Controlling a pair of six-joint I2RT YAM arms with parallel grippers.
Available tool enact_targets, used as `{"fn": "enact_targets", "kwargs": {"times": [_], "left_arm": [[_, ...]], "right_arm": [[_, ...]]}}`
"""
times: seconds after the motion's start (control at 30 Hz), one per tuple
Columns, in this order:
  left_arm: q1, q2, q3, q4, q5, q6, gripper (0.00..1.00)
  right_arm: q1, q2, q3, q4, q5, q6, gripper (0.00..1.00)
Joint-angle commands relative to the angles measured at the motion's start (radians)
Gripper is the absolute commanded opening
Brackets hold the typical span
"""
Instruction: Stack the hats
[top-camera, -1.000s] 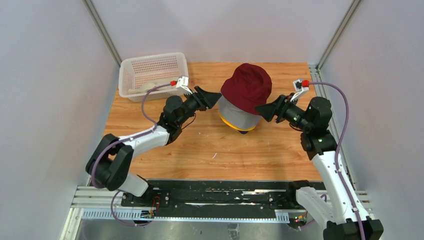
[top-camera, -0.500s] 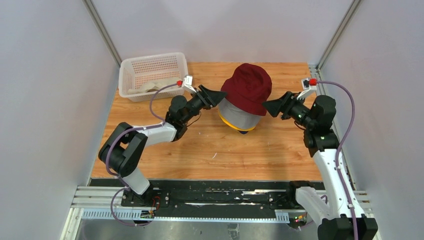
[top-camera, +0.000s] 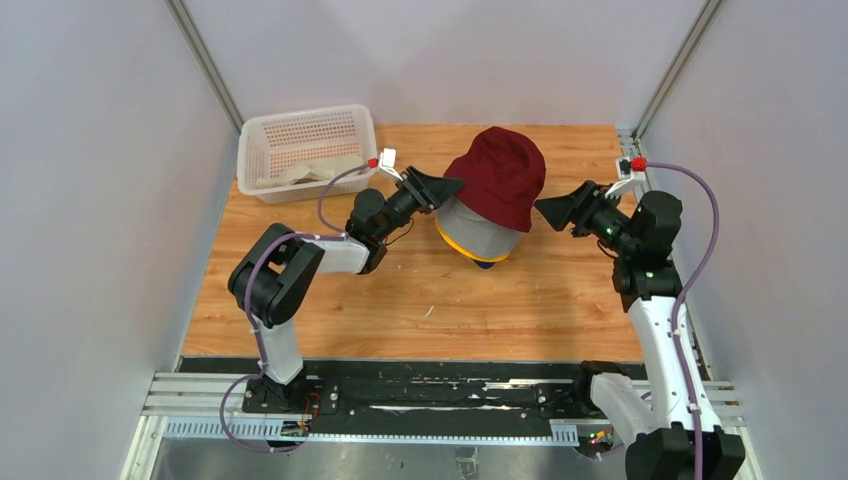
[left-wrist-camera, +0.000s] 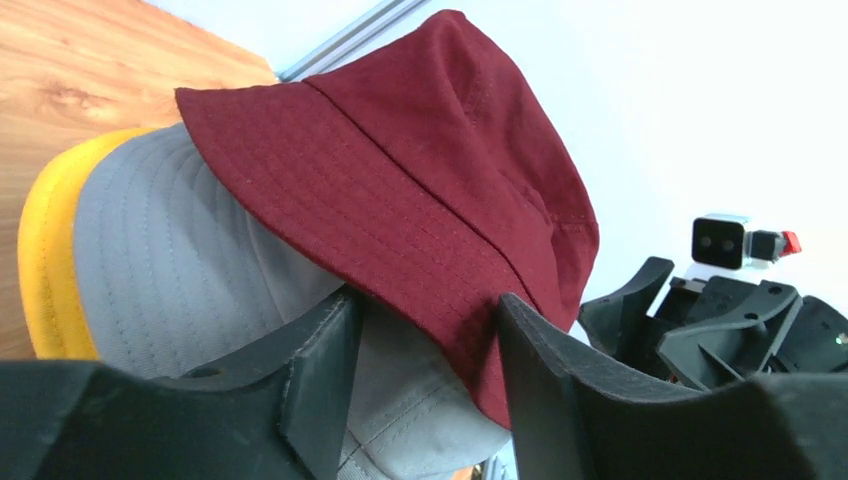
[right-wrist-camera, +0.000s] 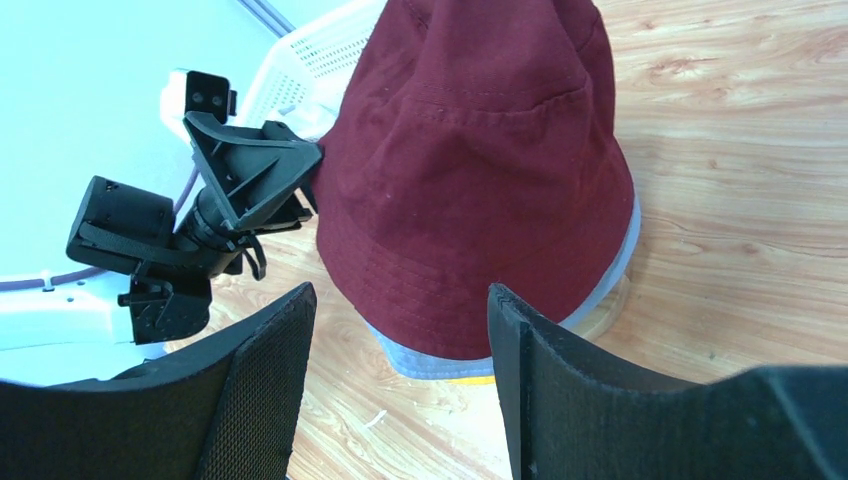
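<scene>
A dark red hat (top-camera: 497, 178) tops a stack at the table's middle, over a grey hat (top-camera: 468, 234), a yellow hat (top-camera: 452, 248) and a sliver of navy hat (top-camera: 485, 264). My left gripper (top-camera: 452, 186) is at the stack's left side. In the left wrist view it (left-wrist-camera: 425, 315) is open, its jaws standing either side of the dark red hat's (left-wrist-camera: 400, 180) brim edge, with grey hat (left-wrist-camera: 170, 270) fabric beside it. My right gripper (top-camera: 543, 207) hangs open just right of the stack, nothing between its fingers (right-wrist-camera: 260, 380). A beige hat (top-camera: 312, 170) lies in the basket.
The white perforated basket (top-camera: 300, 123) stands at the back left corner. A wooden stand's base (right-wrist-camera: 612, 303) peeks out under the stack. Grey walls close in the table on both sides and behind.
My left arm reached right, bringing its jaws onto the dark red brim. My right gripper backed away from the stack to the right. The hats stayed in place.
</scene>
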Motion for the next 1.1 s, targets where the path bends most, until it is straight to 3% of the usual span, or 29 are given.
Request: {"fn": "enact_targets", "kwargs": {"times": [0.0,0.1,0.13,0.3,0.53,0.8,1.07], "left_arm": [[-0.005,0.011,0.034,0.118,0.023,-0.027,0.48],[-0.005,0.021,0.025,0.174,0.021,-0.045,0.06],[-0.005,0.025,0.017,0.2,0.024,-0.053,0.01],[-0.007,0.036,-0.093,0.361,0.072,-0.09,0.0],[-0.008,0.053,-0.256,0.373,0.141,0.041,0.0],[0.013,0.213,-0.141,0.376,0.232,0.049,0.0],[0.151,0.289,-0.05,0.381,0.255,-0.027,0.0]], "right_arm": [[-0.032,0.008,-0.023,0.045,-0.036,0.014,0.63],[-0.043,0.01,-0.032,0.047,-0.036,0.016,0.63],[-0.047,0.011,-0.035,0.047,-0.035,0.018,0.62],[-0.092,0.035,-0.063,0.069,-0.056,0.072,0.61],[-0.173,0.131,-0.17,0.329,-0.164,0.263,0.61],[-0.179,0.196,-0.185,0.442,-0.187,0.314,0.61],[-0.179,0.308,-0.196,0.577,-0.227,0.376,0.61]]}}
